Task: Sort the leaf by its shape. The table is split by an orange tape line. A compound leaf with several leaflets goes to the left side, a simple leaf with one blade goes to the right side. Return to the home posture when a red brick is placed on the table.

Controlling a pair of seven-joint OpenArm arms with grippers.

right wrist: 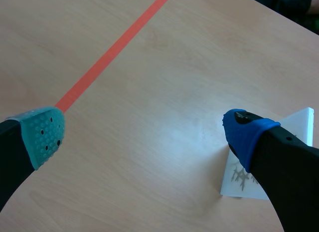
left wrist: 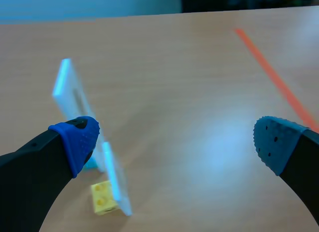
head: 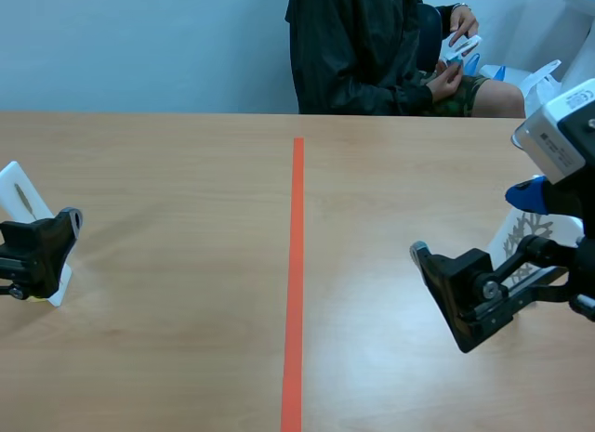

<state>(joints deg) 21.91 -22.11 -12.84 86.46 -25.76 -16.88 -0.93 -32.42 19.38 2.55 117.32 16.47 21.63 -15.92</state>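
the orange tape line (head: 296,283) runs down the middle of the tabletop (head: 186,172). all positions below are given from it.

left pincer (left wrist: 174,137): released, fingers spread wide, nothing between them. both fingers carry blue pads (left wrist: 77,139). it sits low over the tabletop, well to the left of the tape line.

single-blade leaf card (head: 20,195): a white card printed with one narrow blade, standing tilted on a small yellow block (left wrist: 102,197). it is on the left side of the tape line, farther from the line than the left pincer and just beside that pincer's outer finger. contact between them cannot be determined.

right pincer (right wrist: 144,134): released, nothing between the fingers, one pad teal and one blue. it is on the right side of the tape line, well apart from it.

branched leaf card (head: 525,232): a white card with a many-parted leaf print. it stands right of the tape line, beyond the right pincer, partly hidden by the blue-padded finger.

person (head: 353,51): seated past the far end of the tape line, holding a white-and-blue object (head: 462,51) in both hands.
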